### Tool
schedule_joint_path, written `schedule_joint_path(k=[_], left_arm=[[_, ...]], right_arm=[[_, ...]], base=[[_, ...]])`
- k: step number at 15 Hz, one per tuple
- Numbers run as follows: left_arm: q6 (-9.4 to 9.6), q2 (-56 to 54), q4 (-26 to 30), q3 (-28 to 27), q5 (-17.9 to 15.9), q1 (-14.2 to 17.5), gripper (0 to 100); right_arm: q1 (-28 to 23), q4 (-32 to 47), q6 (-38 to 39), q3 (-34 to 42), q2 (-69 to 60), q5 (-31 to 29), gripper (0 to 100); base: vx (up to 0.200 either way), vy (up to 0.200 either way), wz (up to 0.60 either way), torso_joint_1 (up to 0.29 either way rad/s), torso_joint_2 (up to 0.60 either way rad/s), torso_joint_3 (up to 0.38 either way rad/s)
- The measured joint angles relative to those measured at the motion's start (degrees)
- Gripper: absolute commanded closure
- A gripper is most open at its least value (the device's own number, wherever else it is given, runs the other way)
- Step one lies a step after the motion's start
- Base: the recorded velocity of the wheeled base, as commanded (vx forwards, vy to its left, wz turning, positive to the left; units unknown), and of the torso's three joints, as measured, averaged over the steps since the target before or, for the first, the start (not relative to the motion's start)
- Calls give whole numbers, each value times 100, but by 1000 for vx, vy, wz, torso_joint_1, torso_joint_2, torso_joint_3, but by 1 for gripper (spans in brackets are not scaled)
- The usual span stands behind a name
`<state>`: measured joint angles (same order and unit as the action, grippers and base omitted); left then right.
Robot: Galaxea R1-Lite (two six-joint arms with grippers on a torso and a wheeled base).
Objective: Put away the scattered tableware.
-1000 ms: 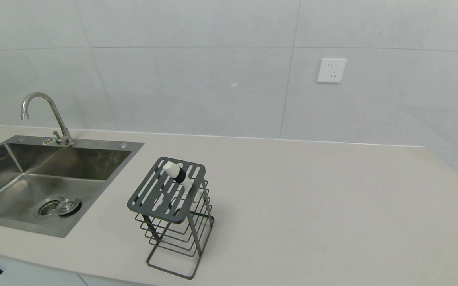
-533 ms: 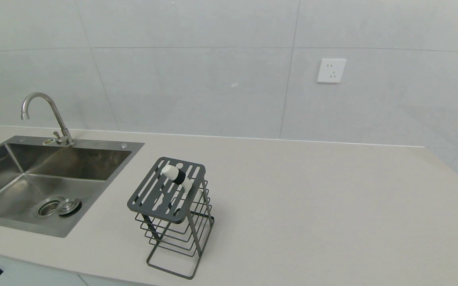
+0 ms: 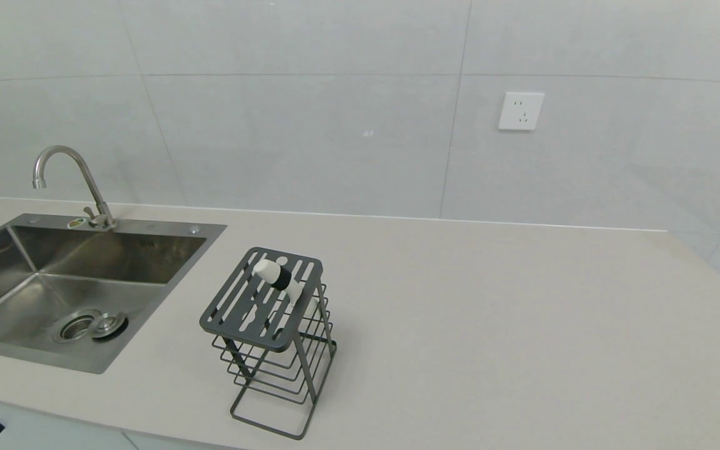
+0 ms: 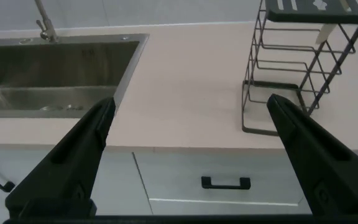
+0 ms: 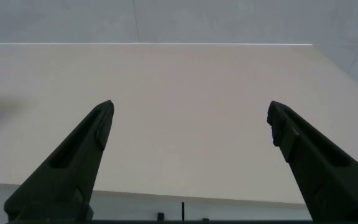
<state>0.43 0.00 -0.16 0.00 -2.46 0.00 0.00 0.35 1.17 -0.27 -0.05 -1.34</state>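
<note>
Tableware comes down to one utensil (image 3: 277, 277) with a white-and-black handle. It stands in a slot of the dark wire rack (image 3: 229, 309), handle tilted toward the sink side and sticking up through the slotted top. Against a second ago the handle has dropped a touch lower in its slot. Over the last half second it has not stirred, and neither the rack nor the camera has shifted. I take that as the piece settling to its resting depth, so this item looks stowed and the job seems at or near its end.

The left hand (image 4: 189, 102) is released, fingers spread wide with nothing between them. It hovers high by the front edge of the desk (image 3: 491, 325), well apart from the rack (image 4: 316, 9). From there a pale strip, likely the blade, hangs down inside the wires. The right hand (image 5: 189, 106) is likewise released and holds nothing, and it faces the bare stretch of desk on the robot's right.

Around them, the steel sink (image 3: 147, 226) with its curved faucet (image 3: 93, 187) lies to the left of the rack, and a wall socket (image 3: 521, 110) sits on the tiles behind. A drawer with a black handle (image 4: 225, 182) is below the desk edge. Nothing stands between either hand and the rack. The rack is light wire, so I judge a careless nudge could tip it.
</note>
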Motion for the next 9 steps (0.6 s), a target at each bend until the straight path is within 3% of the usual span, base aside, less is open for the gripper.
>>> schedule_joint_path(k=[6, 9], left_arm=[[-11, -10, 0, 0, -7, 0, 0], [-29, -7, 5, 0, 0, 0, 0]], right_arm=[[-16, -11, 187, 0, 0, -345, 0], [-16, -2, -88, 0, 0, -32, 0]], base=[[0, 0, 0, 0, 0, 0], [0, 0, 0, 0, 0, 0]])
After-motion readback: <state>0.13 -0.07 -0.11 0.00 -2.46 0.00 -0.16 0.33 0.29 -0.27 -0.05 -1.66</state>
